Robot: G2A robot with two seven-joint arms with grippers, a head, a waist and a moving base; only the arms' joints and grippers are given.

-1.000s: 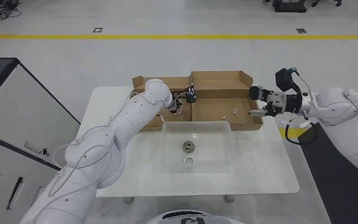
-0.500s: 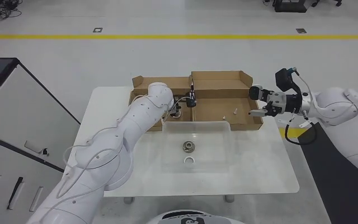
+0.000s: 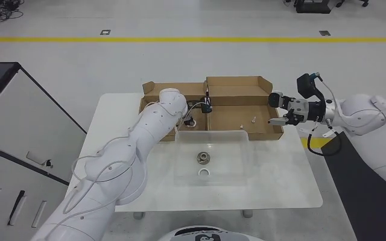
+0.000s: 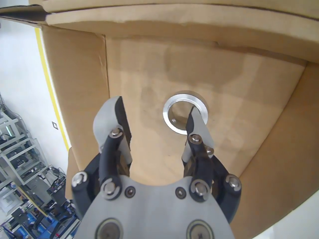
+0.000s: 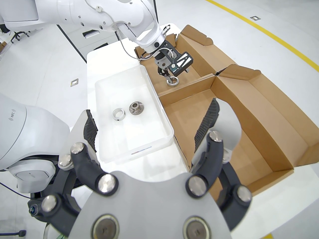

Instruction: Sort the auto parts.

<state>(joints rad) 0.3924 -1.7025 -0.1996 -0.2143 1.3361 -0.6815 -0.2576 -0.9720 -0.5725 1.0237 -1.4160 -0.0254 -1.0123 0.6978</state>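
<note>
Left claw (image 4: 155,105) spread, hanging just over steel ring (image 4: 166,113), which lies flat on left box (image 4: 149,70) floor. Judged sorted there. Right claw (image 5: 151,106) spread, empty, at right box (image 5: 249,135) outer end, out of the way. Clear tray (image 3: 211,134) holds second ring (image 5: 118,119) and flanged hub (image 5: 139,110).

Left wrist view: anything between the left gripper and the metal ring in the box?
Nothing visible. The left gripper hangs open over the metal ring, which lies on the bare cardboard box floor. One fingertip overlaps its rim in this view; contact unclear.
</note>
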